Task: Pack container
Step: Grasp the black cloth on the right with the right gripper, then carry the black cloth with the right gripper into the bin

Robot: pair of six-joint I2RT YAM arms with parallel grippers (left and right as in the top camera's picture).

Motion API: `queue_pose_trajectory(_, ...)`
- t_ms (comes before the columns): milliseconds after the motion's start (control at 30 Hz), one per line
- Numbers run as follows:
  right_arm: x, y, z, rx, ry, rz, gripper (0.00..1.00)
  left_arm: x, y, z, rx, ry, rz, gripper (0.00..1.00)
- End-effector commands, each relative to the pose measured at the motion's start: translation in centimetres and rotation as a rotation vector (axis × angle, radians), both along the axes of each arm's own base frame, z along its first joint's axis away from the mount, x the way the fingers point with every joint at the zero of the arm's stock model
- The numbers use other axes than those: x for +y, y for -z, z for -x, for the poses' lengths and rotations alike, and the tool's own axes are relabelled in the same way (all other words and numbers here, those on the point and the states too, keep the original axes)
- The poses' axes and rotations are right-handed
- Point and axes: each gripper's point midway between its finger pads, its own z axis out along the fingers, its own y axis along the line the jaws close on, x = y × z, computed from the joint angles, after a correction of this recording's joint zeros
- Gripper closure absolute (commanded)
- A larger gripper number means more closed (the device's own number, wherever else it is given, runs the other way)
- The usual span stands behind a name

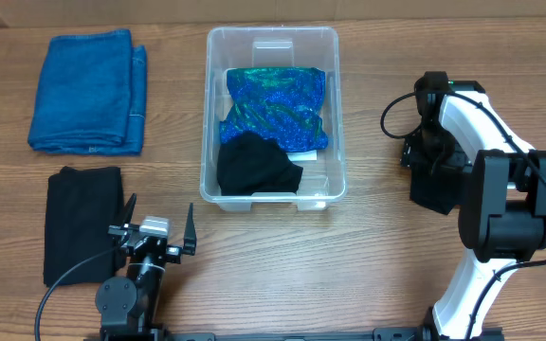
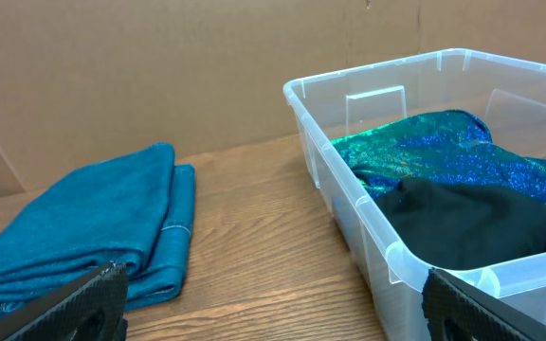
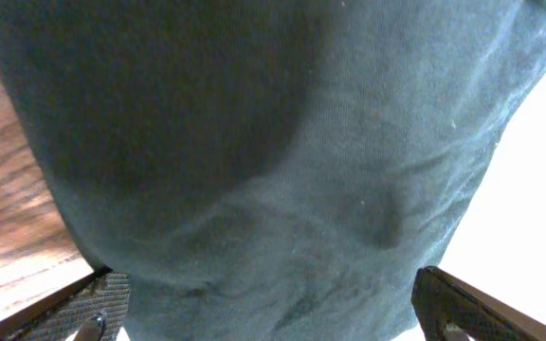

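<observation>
The container [image 1: 254, 52] is sitting on the bench, half filled; right of it, the right pincer [image 3: 273, 308] is gaping wide over a dark garment [image 3: 254, 142], needing a deep pinch; the left pincer [image 1: 157, 218] is idling wide

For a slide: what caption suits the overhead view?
Container with blue fabric and black garment; blue towel, black cloth at left; dark cloth under right arm.

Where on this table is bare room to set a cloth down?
Bare wood between the clear plastic tub and the folded blue towel, and between the tub and the white right arm. Blue and black cloths crowd the tub.
</observation>
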Motion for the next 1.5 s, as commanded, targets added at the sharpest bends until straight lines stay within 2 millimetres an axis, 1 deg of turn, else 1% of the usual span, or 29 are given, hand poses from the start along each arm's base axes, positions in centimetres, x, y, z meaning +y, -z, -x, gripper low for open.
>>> queue_pose_trajectory(0,0.9,0.2,-0.6,-0.009,-0.051,-0.014,0.0,0.2,0.0,0.0,-0.005,-0.007,-0.014,0.0)
queue_pose_trajectory(133,2.6,0.3,-1.9,-0.042,-0.125,-0.008,0.0,0.2,0.0,0.0,-0.005,-0.007,-0.014,0.0)
queue_pose_trajectory(200,2.5,0.3,-1.9,-0.044,-0.125,-0.005,0.0,0.2,0.0,0.0,-0.005,-0.008,-0.014,0.0)
queue_pose_trajectory(300,1.7,0.4,-1.8,-0.041,-0.104,-0.006,0.0,0.2,0.0,0.0,-0.005,-0.007,-0.014,0.0)
queue_pose_trajectory(467,1.8,0.5,-1.7,-0.031,-0.125,-0.012,0.0,0.2,0.0,0.0,-0.005,-0.007,-0.015,0.0)
queue_pose_trajectory(600,0.8,0.4,-1.0,0.01,-0.13,0.043,0.0,0.2,0.0,0.0,-0.005,-0.007,-0.014,0.0)
queue_pose_trajectory(800,0.5,2.4,0.2,0.099,-0.128,0.059,0.0,0.2,0.0,0.0,-0.005,-0.007,-0.014,0.0)
queue_pose_trajectory(900,-0.6,2.2,0.3,0.101,-0.109,0.123,0.0,0.2,0.0,0.0,-0.005,-0.007,-0.014,0.0)
queue_pose_trajectory(1000,-0.7,2.5,0.4,0.111,-0.106,0.122,0.0,0.2,0.0,0.0,-0.005,-0.007,-0.014,0.0)
queue_pose_trajectory(1133,-0.7,5.0,1.5,0.194,-0.111,0.116,0.01,0.2,0.0,0.0,-0.005,-0.008,-0.014,0.0)
queue_pose_trajectory(1167,-0.7,5.5,1.7,0.206,-0.111,0.116,0.05,0.2,0.0,0.0,-0.005,-0.007,-0.014,0.0)
queue_pose_trajectory(1233,-0.7,5.6,1.6,0.194,-0.091,0.123,0.07,0.2,0.0,0.0,-0.005,-0.007,-0.014,0.0)
queue_pose_trajectory(1300,-0.4,5.9,1.4,0.18,-0.082,0.104,0.17,0.2,0.0,0.0,-0.005,-0.007,-0.014,0.0)
queue_pose_trajectory(1367,-0.2,6.1,1.2,0.172,-0.08,0.094,0.3,0.2,0.0,0.0,-0.005,-0.009,-0.014,0.0)
queue_pose_trajectory(1433,0.1,6.3,1.1,0.164,-0.075,0.073,0.54,0.2,0.0,0.0,-0.005,-0.009,-0.014,0.0)
queue_pose_trajectory(1467,0.3,6.4,1.0,0.16,-0.073,0.063,0.62,0.2,0.0,0.0,-0.005,-0.009,-0.014,0.0)
